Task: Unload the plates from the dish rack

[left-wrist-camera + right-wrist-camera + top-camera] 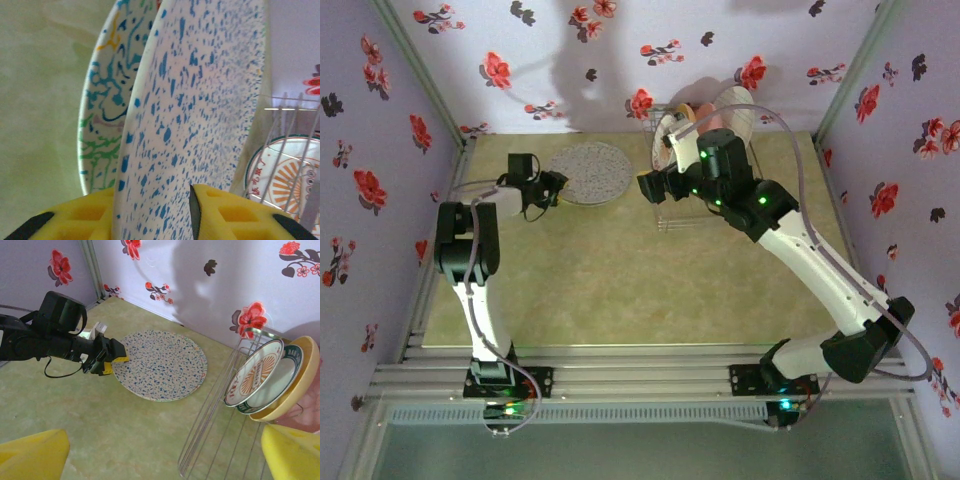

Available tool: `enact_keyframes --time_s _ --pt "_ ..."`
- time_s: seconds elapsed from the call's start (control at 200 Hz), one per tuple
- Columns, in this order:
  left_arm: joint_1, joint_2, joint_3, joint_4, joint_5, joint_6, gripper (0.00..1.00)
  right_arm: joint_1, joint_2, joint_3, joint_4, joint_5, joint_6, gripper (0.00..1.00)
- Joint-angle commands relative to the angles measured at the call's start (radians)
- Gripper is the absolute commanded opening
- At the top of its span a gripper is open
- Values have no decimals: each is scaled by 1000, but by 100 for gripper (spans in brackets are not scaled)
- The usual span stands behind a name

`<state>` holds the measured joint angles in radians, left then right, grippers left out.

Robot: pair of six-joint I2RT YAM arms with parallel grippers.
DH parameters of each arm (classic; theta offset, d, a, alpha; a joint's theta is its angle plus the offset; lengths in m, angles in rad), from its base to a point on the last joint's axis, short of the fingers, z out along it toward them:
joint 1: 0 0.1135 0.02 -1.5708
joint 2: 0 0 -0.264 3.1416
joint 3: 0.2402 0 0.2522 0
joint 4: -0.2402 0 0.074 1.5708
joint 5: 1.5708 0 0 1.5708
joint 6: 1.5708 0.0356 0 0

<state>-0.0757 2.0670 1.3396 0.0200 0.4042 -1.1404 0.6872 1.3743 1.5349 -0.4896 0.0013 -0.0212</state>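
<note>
A blue-speckled plate [588,172] [162,365] lies flat on the table, stacked on a plate with green and blue squiggles [107,100]. My left gripper [555,187] [107,362] is at its left rim. Its yellow fingers [235,210] stand open, one either side of the speckled plate [200,100]. To the right, the wire dish rack [220,410] [680,215] holds a sunburst plate [255,372] [287,175], a green-rimmed one [280,385], an orange-yellow one [305,370] and a pink one [305,410], all on edge. My right gripper [165,460] [655,187] hovers open over the rack's front, holding nothing.
Flowered walls [570,60] close in the back and both sides. Green tabletop [620,280] stretches bare between the stacked plates and the arm bases. The left arm's black wrist and cable [50,337] reach in from the left.
</note>
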Motion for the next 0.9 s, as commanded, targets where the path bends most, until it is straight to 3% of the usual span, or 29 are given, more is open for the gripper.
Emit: enact_keyframes --time_s 0.0,0.685,0.895 --pt "-4 27 47 -87 -9 43 37 -5 0 36 -3 22 20 99" --pt "-4 100 209 -306 -46 100 40 -8 -7 36 -15 23 38 99" --pt "-5 116 242 -349 -49 112 49 -8 -14 37 -23 34 44 99"
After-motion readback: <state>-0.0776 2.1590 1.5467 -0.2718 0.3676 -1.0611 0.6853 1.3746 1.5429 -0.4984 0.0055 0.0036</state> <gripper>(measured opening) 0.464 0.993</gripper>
